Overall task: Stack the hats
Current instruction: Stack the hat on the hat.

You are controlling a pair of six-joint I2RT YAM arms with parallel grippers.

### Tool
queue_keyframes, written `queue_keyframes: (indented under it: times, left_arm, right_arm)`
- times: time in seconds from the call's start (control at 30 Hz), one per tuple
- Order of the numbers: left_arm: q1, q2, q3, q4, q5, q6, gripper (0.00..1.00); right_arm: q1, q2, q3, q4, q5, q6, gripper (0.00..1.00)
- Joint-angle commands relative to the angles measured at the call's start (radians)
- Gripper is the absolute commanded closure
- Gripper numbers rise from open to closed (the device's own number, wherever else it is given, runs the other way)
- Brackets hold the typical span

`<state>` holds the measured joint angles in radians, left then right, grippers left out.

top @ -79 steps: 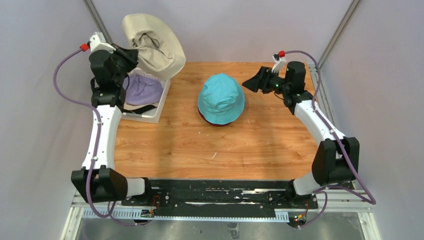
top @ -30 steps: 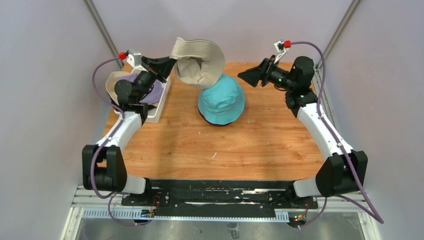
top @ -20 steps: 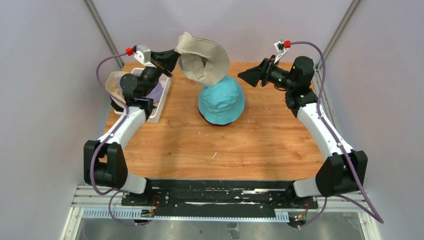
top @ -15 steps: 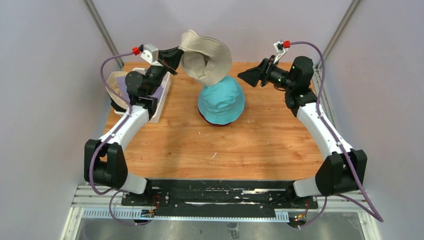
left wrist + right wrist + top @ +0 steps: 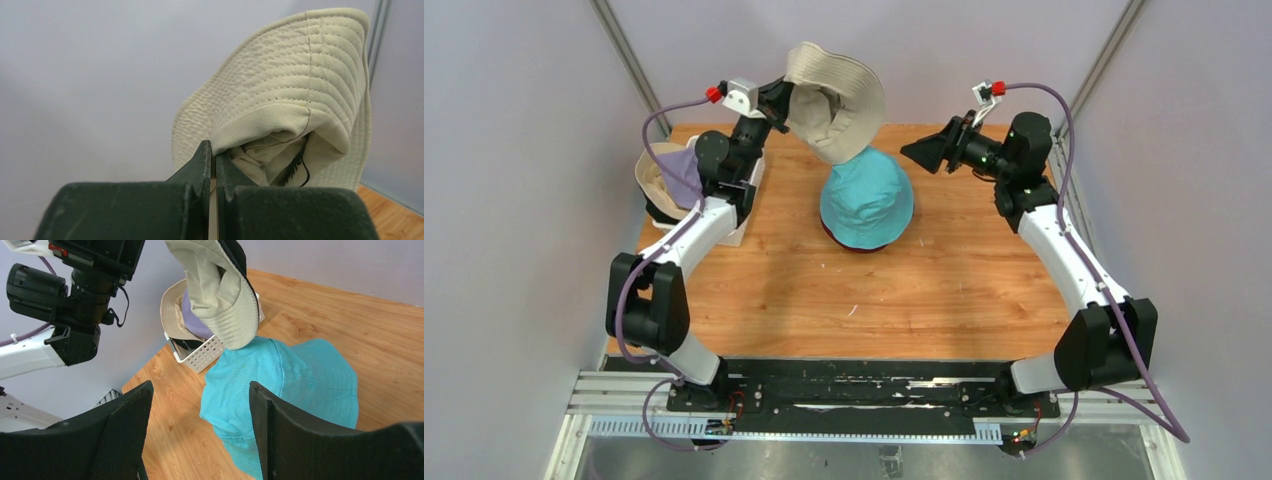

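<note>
My left gripper (image 5: 782,100) is shut on the brim of a beige hat (image 5: 836,92), which hangs in the air just behind and above the teal hat (image 5: 866,200). In the left wrist view the fingertips (image 5: 211,147) pinch the stitched brim of the beige hat (image 5: 285,85). The teal hat sits mid-table over a maroon hat, of which only a rim (image 5: 848,244) shows. My right gripper (image 5: 922,152) hovers open to the right of the teal hat. Seen from the right wrist, its open jaws (image 5: 200,385) frame the teal hat (image 5: 290,380), with the beige hat's (image 5: 220,295) lower brim at its crown.
A white lattice basket (image 5: 207,355) stands at the table's back left, partly behind my left arm. It holds a lavender hat (image 5: 682,175), another beige brim (image 5: 650,178) and something black (image 5: 182,346). Grey walls close in on three sides.
My left arm has carried the beige hat from over the basket rightward and up, to just above the teal hat's far side. The right arm has barely moved in the last second.
</note>
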<state>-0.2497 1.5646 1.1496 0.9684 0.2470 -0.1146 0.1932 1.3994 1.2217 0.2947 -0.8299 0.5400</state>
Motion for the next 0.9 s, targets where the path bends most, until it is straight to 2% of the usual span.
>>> queue_keyframes:
  times: [0.0,0.17,0.33,0.67,0.87]
  left_arm:
    - [-0.008,0.002,0.083,0.08,-0.043,0.012,1.0]
    - [-0.017,0.023,0.125,0.063,-0.031,0.013,1.0]
    - [-0.06,0.046,0.099,0.065,-0.037,0.059,1.0]
    - [-0.184,0.112,0.032,0.091,-0.172,0.247,1.0]
    - [-0.212,0.115,0.022,0.122,-0.184,0.318,1.0]
  right_arm:
    - [-0.021,0.008,-0.001,0.036,-0.006,-0.002,0.3]
    - [-0.029,0.016,-0.008,0.051,-0.008,0.007,0.3]
    - [-0.043,0.014,-0.017,0.065,-0.009,0.017,0.3]
    - [-0.085,-0.007,-0.046,0.085,-0.017,0.034,0.3]
    - [-0.093,-0.009,-0.053,0.091,-0.016,0.039,0.3]
